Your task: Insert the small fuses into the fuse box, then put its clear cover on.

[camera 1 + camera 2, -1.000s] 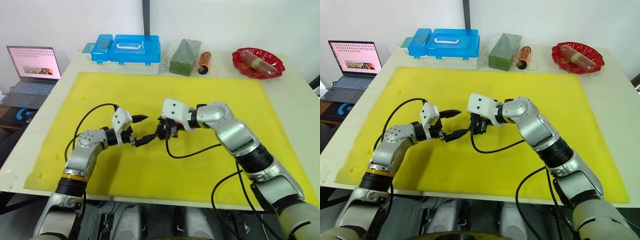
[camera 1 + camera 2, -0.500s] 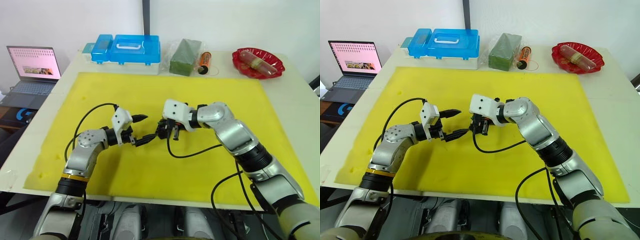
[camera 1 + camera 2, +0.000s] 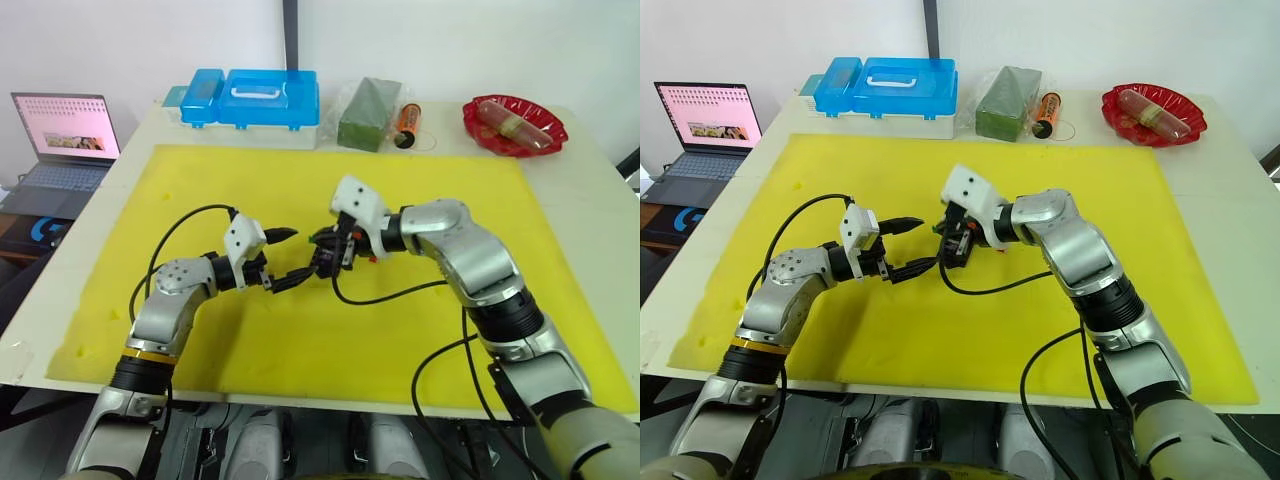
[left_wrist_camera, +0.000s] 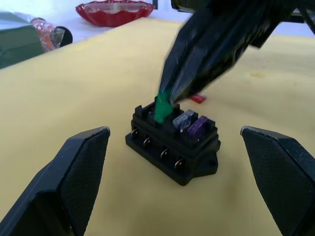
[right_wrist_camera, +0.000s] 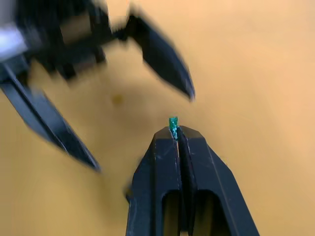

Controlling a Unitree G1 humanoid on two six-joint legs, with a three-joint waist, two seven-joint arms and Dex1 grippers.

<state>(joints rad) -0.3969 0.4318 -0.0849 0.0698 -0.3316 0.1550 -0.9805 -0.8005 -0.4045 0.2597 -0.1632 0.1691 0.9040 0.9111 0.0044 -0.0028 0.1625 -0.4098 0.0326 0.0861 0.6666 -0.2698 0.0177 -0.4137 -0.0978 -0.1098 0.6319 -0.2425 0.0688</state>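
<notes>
Fuse box (image 4: 172,147) already holds 2 fuses; right gripper (image 5: 176,132), pinching the green fuse (image 4: 161,107), must press it straight down; left gripper (image 3: 283,258) spread wide.

I'm working in a lab: yellow mat (image 3: 300,330) on a white table (image 3: 590,180), laptop (image 3: 62,135) at ten o'clock.

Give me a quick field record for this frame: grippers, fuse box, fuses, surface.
right gripper: shut on the green fuse, over the fuse box
left gripper: open, fingers either side of the fuse box, not touching
fuse box slots: pale grey fuse and pinkish fuse seated
red fuse: loose on the yellow mat to the right of the fuse box
clear cover: cannot tell
</notes>
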